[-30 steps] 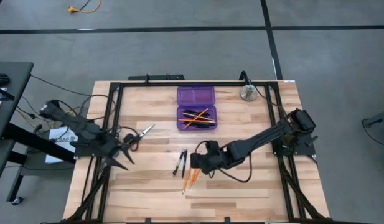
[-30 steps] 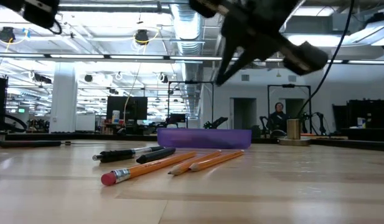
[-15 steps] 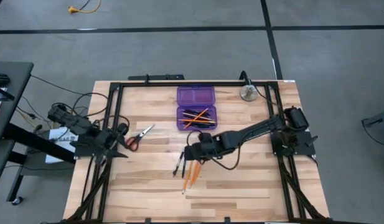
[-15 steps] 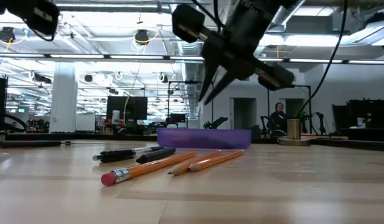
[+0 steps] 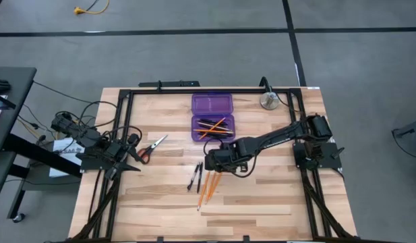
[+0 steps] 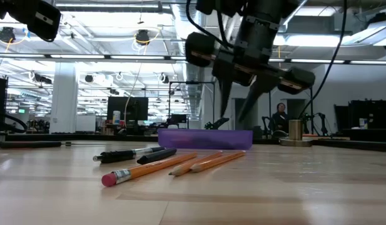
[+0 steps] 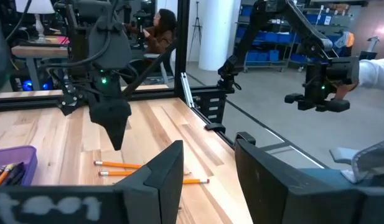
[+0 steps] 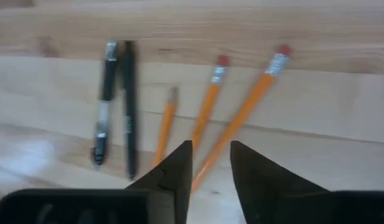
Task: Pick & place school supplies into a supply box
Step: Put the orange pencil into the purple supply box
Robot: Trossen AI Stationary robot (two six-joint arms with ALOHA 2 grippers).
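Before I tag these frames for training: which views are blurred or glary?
Right wrist view: soft all over, pencils and pens smeared, pale glare on the wood. Left wrist view: near fingers out of focus. Low view: bright ceiling lights, right claw in silhouette. High view: evenly lit.

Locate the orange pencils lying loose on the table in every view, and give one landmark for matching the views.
High view: pencils below centre, under the right tool.
Low view: left of centre on the tabletop, in front of the purple case.
Left wrist view: low left of centre, beneath the right tool.
Right wrist view: centre, fanned above the tool.
Landmark: the two black pens beside them.
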